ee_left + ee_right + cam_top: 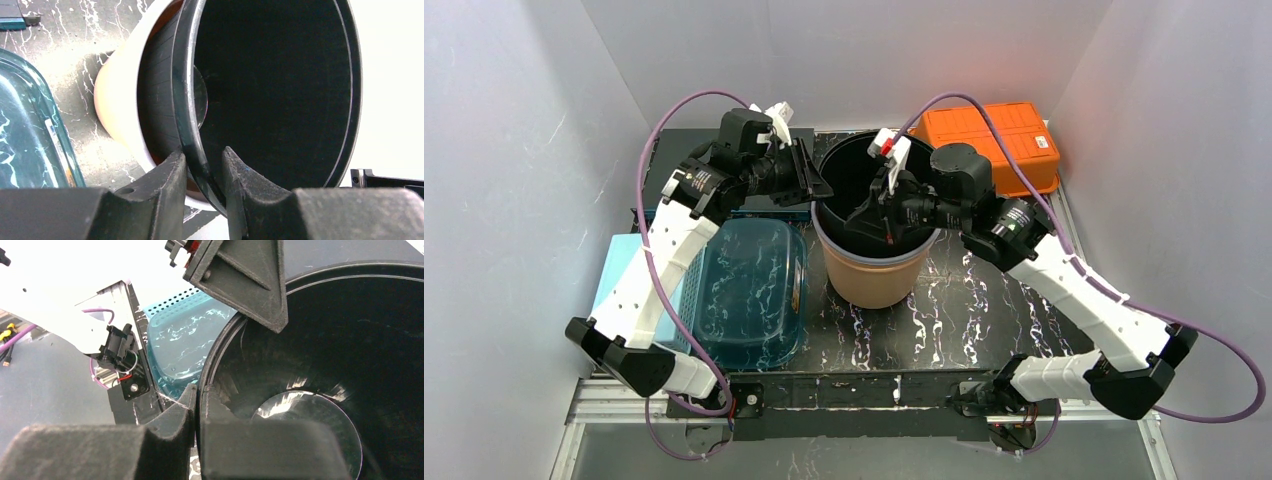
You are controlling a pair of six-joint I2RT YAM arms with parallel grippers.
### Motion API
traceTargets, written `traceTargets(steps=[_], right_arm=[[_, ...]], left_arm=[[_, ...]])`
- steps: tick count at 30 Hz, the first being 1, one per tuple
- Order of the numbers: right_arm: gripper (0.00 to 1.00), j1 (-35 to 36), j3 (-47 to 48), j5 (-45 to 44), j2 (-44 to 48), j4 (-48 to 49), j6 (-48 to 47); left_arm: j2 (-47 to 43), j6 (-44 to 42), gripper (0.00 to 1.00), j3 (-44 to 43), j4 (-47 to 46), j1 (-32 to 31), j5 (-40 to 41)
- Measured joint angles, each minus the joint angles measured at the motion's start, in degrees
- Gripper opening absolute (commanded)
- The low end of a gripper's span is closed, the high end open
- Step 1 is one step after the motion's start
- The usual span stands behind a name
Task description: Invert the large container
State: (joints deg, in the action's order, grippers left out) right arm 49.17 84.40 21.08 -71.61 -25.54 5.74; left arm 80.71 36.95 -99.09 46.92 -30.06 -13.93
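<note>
The large container (864, 185) is a black bucket standing upright, mouth up, nested in a tan bucket (874, 280) with a white rim. My left gripper (816, 190) straddles its left rim. In the left wrist view the left gripper (202, 152) has its outer finger against the black container (275, 90) and its inner finger a thin gap away, so it is narrowly open. My right gripper (869, 222) reaches in from the right. Seen from the right wrist, the right gripper (198, 390) is shut on the thin wall of the black container (350, 365).
A teal translucent tub (749, 290) lies left of the buckets beside a light blue perforated basket (619, 265). An orange crate (994, 140) sits at the back right. White walls enclose the dark marbled table (984, 300) on three sides.
</note>
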Motion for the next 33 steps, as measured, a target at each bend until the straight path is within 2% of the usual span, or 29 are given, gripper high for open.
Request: traceTargets(steps=[1,3,8,11,16,20,22,28,33], right_arm=[[0.33,0.0,0.0,-0.5,0.1,0.1,0.4],[0.37,0.0,0.0,-1.2,0.4,0.2,1.8],[0.66,0.0,0.4,-6.8,3.3,1.0,4.2],[0.76,0.0,2.6,-12.1,4.9,-0.2,5.3],[0.79,0.1,7.3,-24.2,6.6,-2.7,6.3],[0.79,-0.1,15.5,-39.5,3.5,-11.2,8.9],[0.79,-0.8,17.2,-43.3,1.8,-14.0,10.6],[0.78,-6.3,13.3,-43.0,0.7,-20.2,15.2],[0.78,-16.6,13.1,-33.7,0.6,-21.9,18.2]], left_arm=[[0.0,0.3,0.08,0.1,-0.2,0.0,0.0],[-0.1,0.9,0.04,0.4,-0.8,0.0,0.2],[-0.8,1.6,0.0,4.0,-2.1,0.3,2.1],[-1.4,1.8,0.0,6.0,-2.4,0.4,3.4],[-3.3,2.8,0.0,8.5,-4.0,0.4,4.5],[-5.4,3.8,0.0,10.7,-5.4,0.5,5.1],[-6.3,4.4,0.0,11.6,-6.4,0.6,5.4],[-8.9,7.1,0.0,14.4,-10.1,1.5,5.0],[-12.2,10.1,0.0,17.1,-12.9,4.0,3.5]])
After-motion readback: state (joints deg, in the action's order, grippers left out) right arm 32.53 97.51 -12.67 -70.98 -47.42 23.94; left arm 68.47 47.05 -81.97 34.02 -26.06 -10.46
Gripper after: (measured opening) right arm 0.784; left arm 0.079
